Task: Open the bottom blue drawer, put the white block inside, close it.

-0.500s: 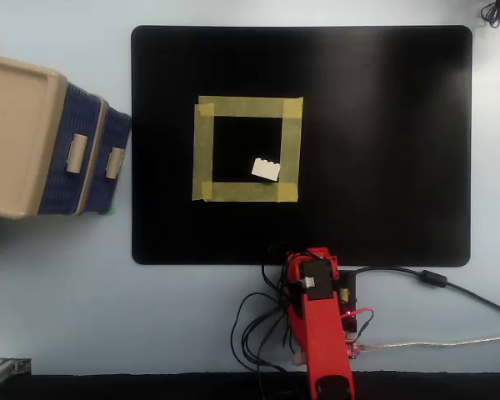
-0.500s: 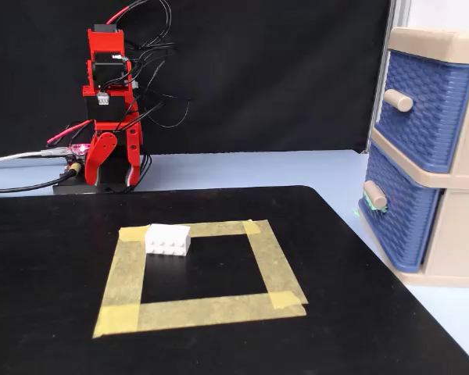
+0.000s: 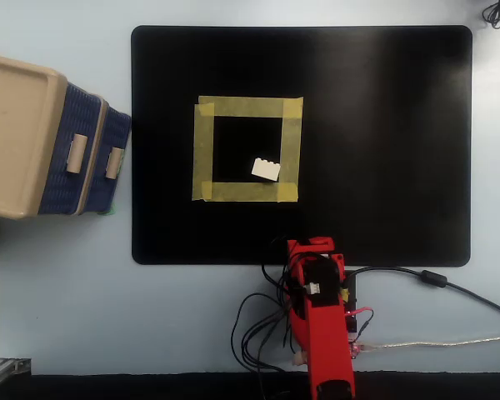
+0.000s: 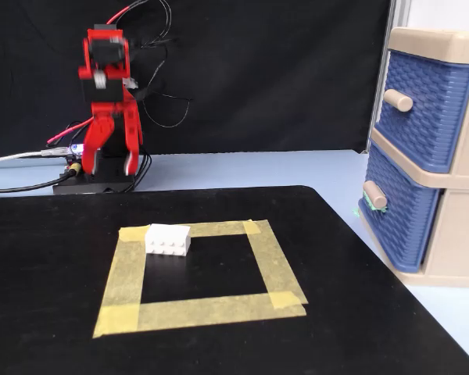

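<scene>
The white block point(image 3: 266, 170) point(image 4: 168, 239) lies on its side on the black mat inside a yellow tape square point(image 3: 205, 150) point(image 4: 125, 273). The beige cabinet point(image 3: 17, 133) point(image 4: 461, 234) stands at the left in the overhead view and at the right in the fixed view. Its bottom blue drawer point(image 3: 119, 125) point(image 4: 402, 226) looks shut, with its beige handle point(image 4: 373, 193) facing the mat. The red arm point(image 3: 321, 317) is folded over its base, far from both. My gripper point(image 4: 109, 160) hangs point-down there, open and empty.
The upper blue drawer point(image 3: 83, 112) point(image 4: 426, 105) is shut too. The black mat point(image 3: 383, 125) point(image 4: 47, 328) covers most of the pale blue table. Loose cables point(image 3: 254, 333) lie around the arm's base, and one cable point(image 3: 450, 287) runs off to the right.
</scene>
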